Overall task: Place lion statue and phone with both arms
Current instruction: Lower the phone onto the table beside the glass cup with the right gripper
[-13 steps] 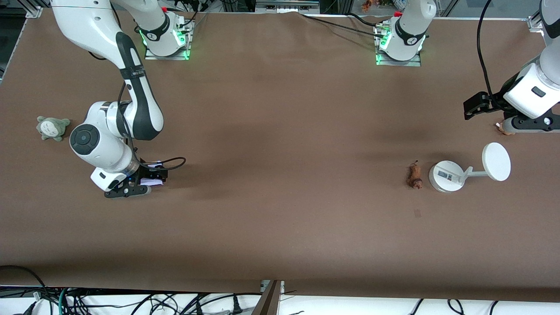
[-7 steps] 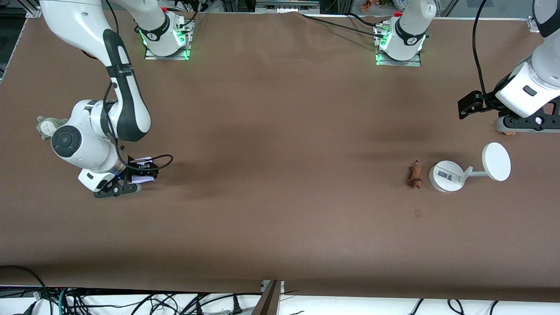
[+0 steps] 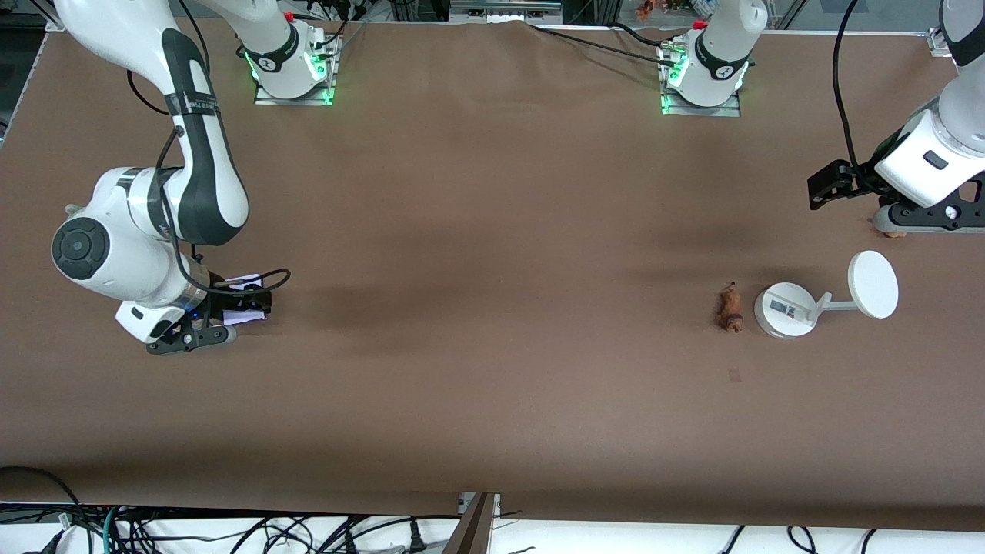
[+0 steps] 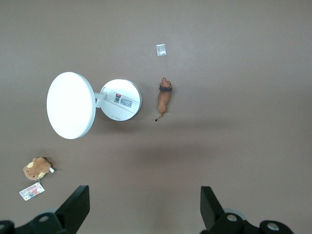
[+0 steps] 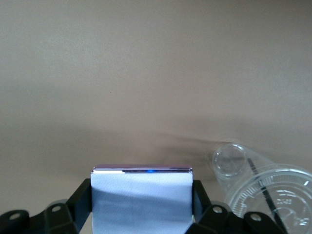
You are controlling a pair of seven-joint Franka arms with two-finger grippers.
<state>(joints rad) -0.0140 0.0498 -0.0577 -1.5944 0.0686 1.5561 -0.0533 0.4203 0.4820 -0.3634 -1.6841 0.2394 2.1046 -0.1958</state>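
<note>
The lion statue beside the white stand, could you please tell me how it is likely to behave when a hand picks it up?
The lion statue is tiny and narrow, so it is probably light and could twist between closing fingers. It looks like a rigid moulded figure, so it should not flop. Its thin tail seems the part likeliest to snap.

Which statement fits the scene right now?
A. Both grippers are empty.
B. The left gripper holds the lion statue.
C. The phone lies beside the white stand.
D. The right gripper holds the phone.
D: the right wrist view shows the phone clamped in the right gripper, while the lion statue lies on the table.
</note>
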